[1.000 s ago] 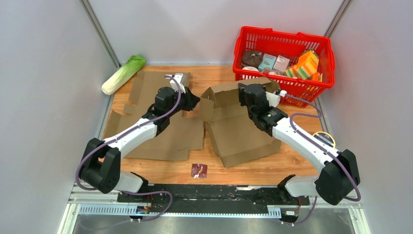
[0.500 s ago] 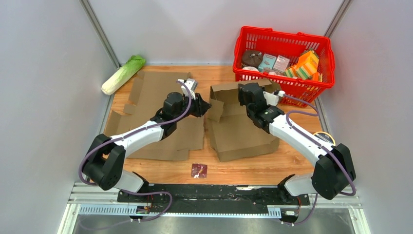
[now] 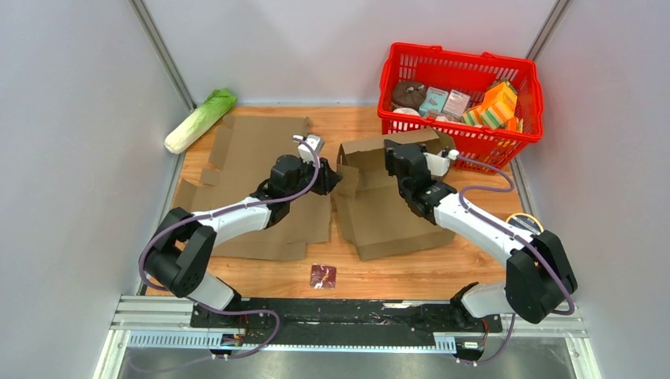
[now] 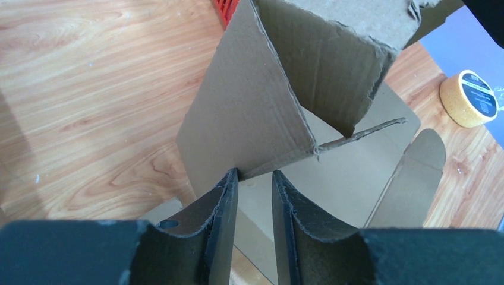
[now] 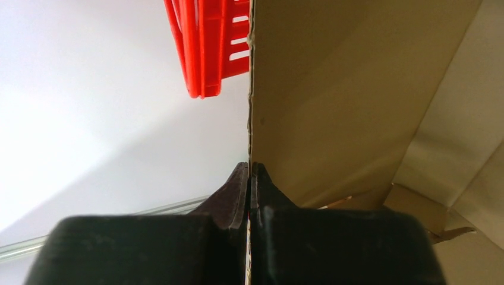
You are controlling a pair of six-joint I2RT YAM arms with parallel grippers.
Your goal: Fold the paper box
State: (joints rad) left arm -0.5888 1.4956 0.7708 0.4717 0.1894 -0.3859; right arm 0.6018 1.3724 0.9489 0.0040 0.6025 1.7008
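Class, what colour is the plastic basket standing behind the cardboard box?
The basket is red, clearest in the top external view.

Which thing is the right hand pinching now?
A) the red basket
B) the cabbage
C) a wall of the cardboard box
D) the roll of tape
C: the right hand is shut on the thin edge of the cardboard box; the red basket is only beside it.

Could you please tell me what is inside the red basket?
The basket holds a dark round item, two pale packets and orange boxes. Anything beneath them is covered, and its near wall hides the bottom.
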